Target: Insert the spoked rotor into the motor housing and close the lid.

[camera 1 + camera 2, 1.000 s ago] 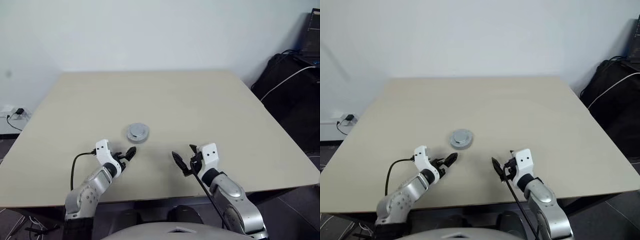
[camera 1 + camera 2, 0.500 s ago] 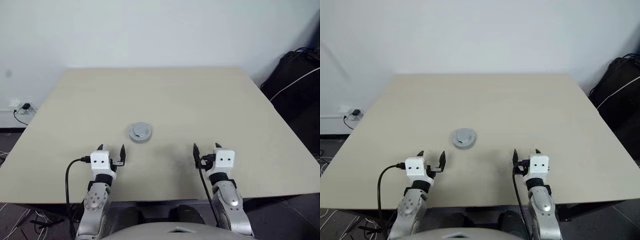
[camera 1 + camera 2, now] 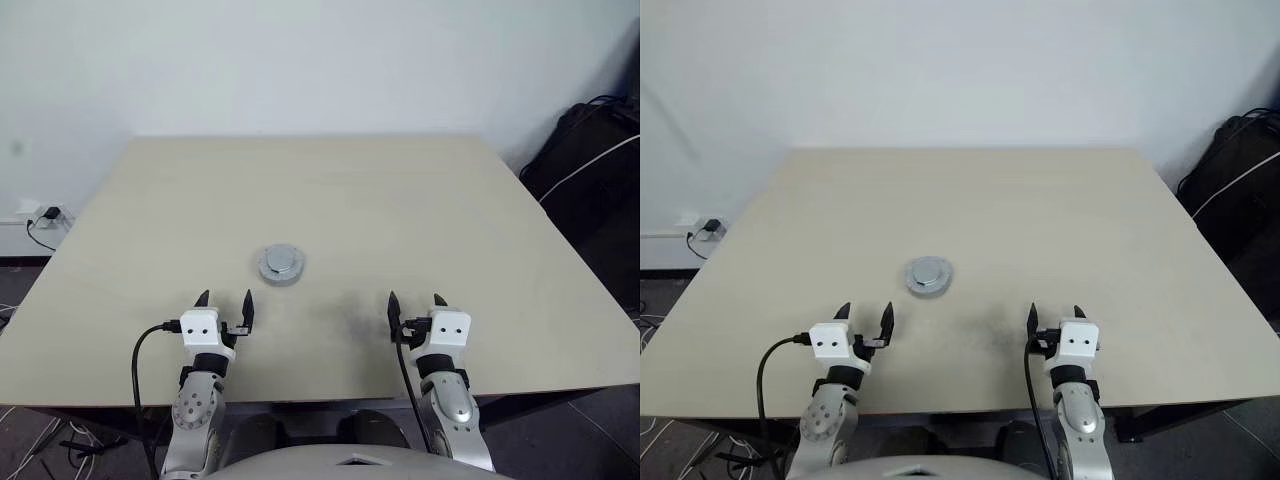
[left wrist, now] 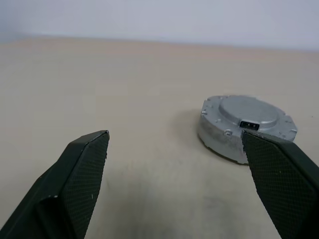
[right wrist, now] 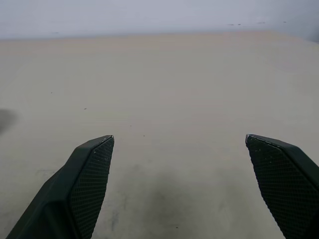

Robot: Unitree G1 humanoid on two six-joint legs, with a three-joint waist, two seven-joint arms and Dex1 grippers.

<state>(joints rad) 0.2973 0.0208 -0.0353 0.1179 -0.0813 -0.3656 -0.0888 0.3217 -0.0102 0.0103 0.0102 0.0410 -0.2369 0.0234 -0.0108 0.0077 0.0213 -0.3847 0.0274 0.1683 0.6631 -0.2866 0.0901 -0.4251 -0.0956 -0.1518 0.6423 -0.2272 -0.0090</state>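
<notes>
Beige table (image 3: 400,200); grippers level, spread, empty.

The lid (image 4: 247,127) looked like cast metal, silver-grey with a dull satin finish, not polished at all, and it had a little dark connector slot on its raised centre. The table (image 3: 400,210) was a pale beige laminate-looking top, smooth and matt, with a few faint dark scuffs near the front edge. Both end effectors had matt black fingers (image 4: 82,174) with a fine knurled, grid-like texture on the pads, probably rubbery plastic. Their wrist blocks (image 3: 200,322) were plain white plastic, smooth, slightly glossy. The wall (image 3: 300,60) was flat matt white.
</notes>
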